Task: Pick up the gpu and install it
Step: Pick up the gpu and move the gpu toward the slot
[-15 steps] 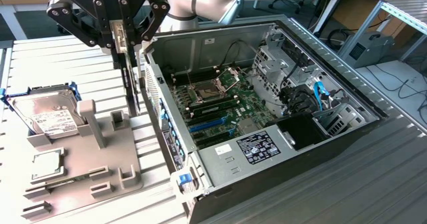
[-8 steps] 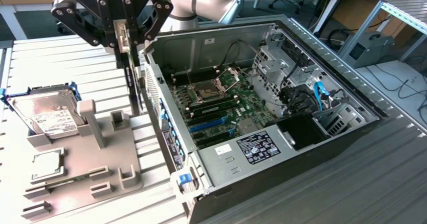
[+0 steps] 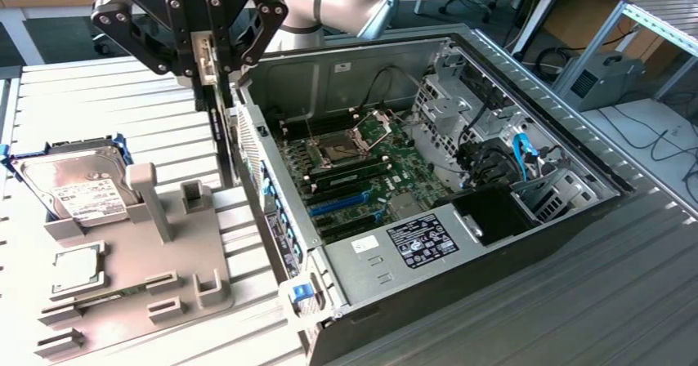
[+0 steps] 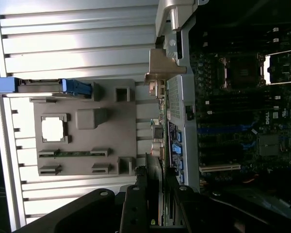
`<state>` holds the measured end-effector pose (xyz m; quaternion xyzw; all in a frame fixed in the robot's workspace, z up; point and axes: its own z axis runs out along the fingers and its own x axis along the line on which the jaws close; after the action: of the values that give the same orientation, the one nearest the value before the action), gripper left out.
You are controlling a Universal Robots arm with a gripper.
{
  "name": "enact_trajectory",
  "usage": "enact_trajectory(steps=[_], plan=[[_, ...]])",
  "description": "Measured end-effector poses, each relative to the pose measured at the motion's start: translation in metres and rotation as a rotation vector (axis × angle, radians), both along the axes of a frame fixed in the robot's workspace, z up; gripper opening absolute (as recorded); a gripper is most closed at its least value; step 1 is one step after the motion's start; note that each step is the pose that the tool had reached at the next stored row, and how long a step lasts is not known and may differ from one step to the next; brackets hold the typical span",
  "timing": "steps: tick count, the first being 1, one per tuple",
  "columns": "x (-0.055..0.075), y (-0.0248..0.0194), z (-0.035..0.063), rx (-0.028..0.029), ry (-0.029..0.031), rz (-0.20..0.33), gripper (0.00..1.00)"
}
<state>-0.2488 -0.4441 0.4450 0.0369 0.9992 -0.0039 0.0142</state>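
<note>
My gripper (image 3: 215, 76) hangs at the upper left of the exterior view, shut on the top edge of the gpu (image 3: 225, 145). The gpu is a thin dark card seen edge-on, hanging straight down between the grey fixture (image 3: 142, 252) and the rear wall of the open computer case (image 3: 436, 178). It is outside the case and above the table. In the wrist view the gpu (image 4: 155, 179) runs out from between my black fingers (image 4: 136, 206), beside the case's rear panel. The motherboard (image 3: 360, 170) lies in the case with blue slots (image 3: 343, 203) showing.
The fixture holds a silver hard drive (image 3: 71, 182) in a blue frame, a square processor chip (image 3: 77, 268) and a memory stick (image 3: 104, 301). Grey posts (image 3: 147, 198) stick up from it close to the hanging card. Cables and a drive cage (image 3: 512, 162) crowd the case's far side.
</note>
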Motion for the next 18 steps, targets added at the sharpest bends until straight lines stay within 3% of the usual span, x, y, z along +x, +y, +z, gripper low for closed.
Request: enact_trajectory(steps=[18], plan=[[0.0083, 0.0003, 0.0000, -0.0012, 0.0001, 0.000, 0.26]])
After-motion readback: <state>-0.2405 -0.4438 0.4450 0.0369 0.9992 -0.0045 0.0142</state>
